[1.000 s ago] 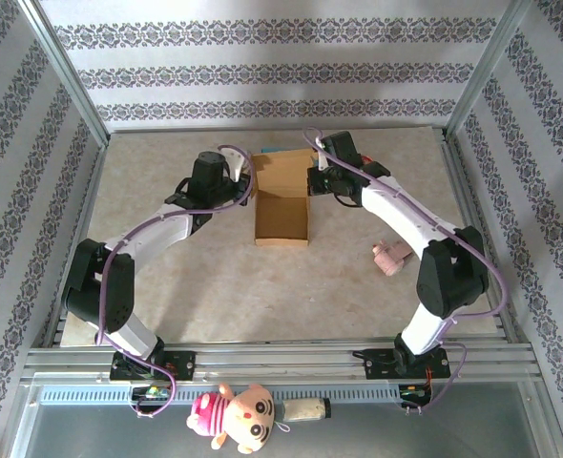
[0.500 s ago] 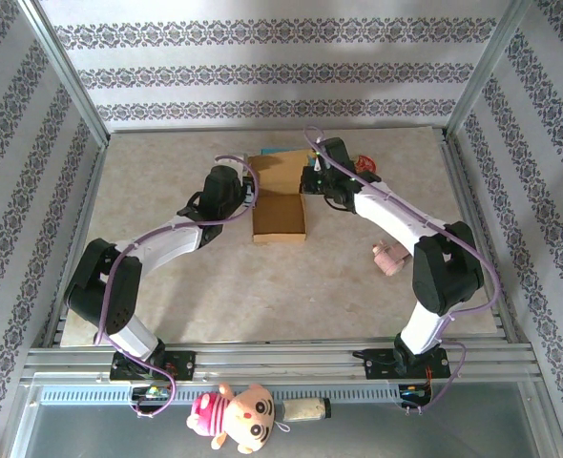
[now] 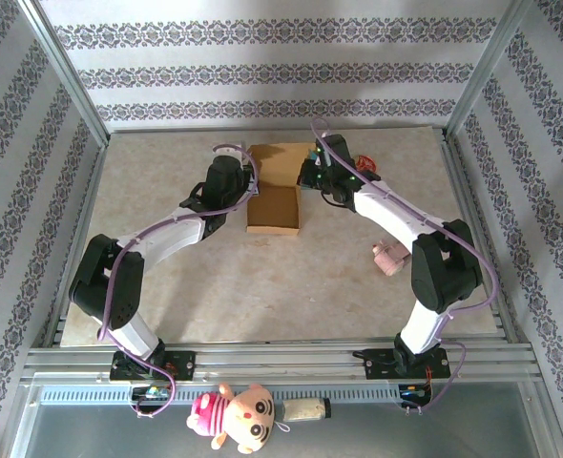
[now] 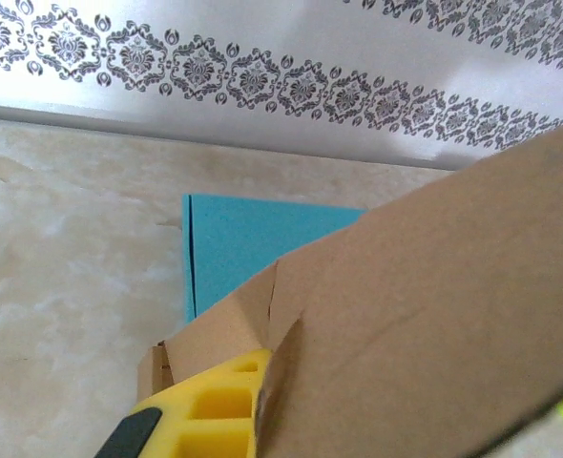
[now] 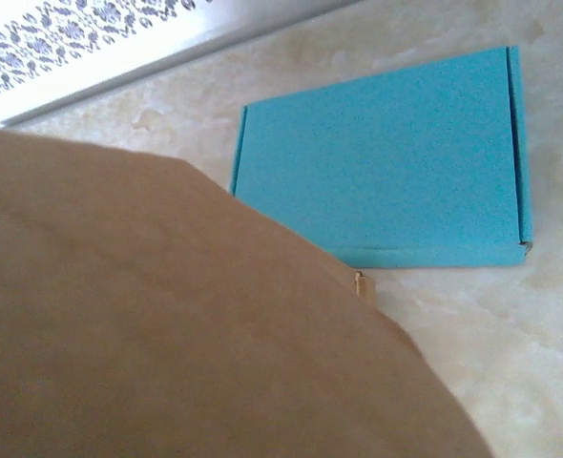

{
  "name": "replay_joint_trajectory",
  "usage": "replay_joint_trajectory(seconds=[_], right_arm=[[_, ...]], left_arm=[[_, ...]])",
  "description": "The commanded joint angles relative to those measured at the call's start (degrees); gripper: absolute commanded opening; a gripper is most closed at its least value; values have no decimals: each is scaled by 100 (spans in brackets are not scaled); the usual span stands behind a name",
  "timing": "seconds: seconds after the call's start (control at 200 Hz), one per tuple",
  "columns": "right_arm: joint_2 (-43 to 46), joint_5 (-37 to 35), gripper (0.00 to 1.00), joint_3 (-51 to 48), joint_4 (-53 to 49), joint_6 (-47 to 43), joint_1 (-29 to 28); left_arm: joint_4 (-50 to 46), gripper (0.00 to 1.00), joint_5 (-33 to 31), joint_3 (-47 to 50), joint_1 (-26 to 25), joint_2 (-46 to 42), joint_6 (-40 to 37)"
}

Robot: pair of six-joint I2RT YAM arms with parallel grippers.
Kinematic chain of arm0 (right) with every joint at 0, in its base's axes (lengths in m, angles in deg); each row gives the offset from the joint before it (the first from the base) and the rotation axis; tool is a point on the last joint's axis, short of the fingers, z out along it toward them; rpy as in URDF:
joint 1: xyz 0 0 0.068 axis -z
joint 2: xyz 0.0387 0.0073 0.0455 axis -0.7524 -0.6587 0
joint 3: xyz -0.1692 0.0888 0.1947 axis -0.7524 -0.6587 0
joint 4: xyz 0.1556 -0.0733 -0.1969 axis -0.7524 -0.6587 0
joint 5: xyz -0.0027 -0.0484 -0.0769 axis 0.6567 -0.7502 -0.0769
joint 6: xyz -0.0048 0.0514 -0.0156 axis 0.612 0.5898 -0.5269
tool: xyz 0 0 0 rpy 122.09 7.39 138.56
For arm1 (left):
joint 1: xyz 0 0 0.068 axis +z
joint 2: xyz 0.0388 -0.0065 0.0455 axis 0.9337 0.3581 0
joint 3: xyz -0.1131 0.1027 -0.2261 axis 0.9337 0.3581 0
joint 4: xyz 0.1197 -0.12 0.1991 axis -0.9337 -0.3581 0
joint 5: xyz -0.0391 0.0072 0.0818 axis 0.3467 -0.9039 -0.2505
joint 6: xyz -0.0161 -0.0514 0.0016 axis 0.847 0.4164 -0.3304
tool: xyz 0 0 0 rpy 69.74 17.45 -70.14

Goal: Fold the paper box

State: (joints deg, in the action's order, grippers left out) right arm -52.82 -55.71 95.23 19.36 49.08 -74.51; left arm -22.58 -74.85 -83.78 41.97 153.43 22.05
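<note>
The brown paper box [image 3: 273, 210] lies open on the table's far middle, its lid flap [image 3: 280, 162] raised behind it. My left gripper [image 3: 250, 184] is at the box's left back corner, shut. In the left wrist view one yellow finger [image 4: 210, 405] lies against the edge of the brown flap [image 4: 434, 315], which hides the other finger. My right gripper [image 3: 307, 177] is at the right back corner, shut. In the right wrist view the brown cardboard [image 5: 167, 324] covers its fingers.
A flat blue box [image 5: 386, 157] lies on the table just behind the brown one, also in the left wrist view [image 4: 253, 243]. A pink toy [image 3: 390, 258] sits at the right, a small red thing [image 3: 363, 164] beside the right arm. A plush doll [image 3: 239, 418] lies on the front ledge.
Both grippers have closed in on the box's back corners. The box has slid a little to the left, and its lid flap now covers the blue box in the top view.
</note>
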Motion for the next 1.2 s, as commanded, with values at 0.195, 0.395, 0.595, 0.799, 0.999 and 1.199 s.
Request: replay_joint_trajectory(seconds=[0.195,0.395,0.595,0.799,0.999,1.199], right_arm=[[-201,207,5,297,233,165,-96],[-171,-413,1,-161,716,-486,-344],[-231,-546,0,-477,1005,-604,-420],[-268,-676,0,-699,1138,-731,-504],[-328,-760,0,-844,1138,-868,-531],[-320,-833,0,-944,1078,-904,-597]], left_arm=[[-91,0,-29,-19,-55,119,250],[-224,0,-79,122,-55,137,393],[46,0,99,429,-55,93,436],[359,0,155,832,-55,33,654],[638,0,285,1106,-56,40,762],[757,0,364,1310,-57,-12,857]])
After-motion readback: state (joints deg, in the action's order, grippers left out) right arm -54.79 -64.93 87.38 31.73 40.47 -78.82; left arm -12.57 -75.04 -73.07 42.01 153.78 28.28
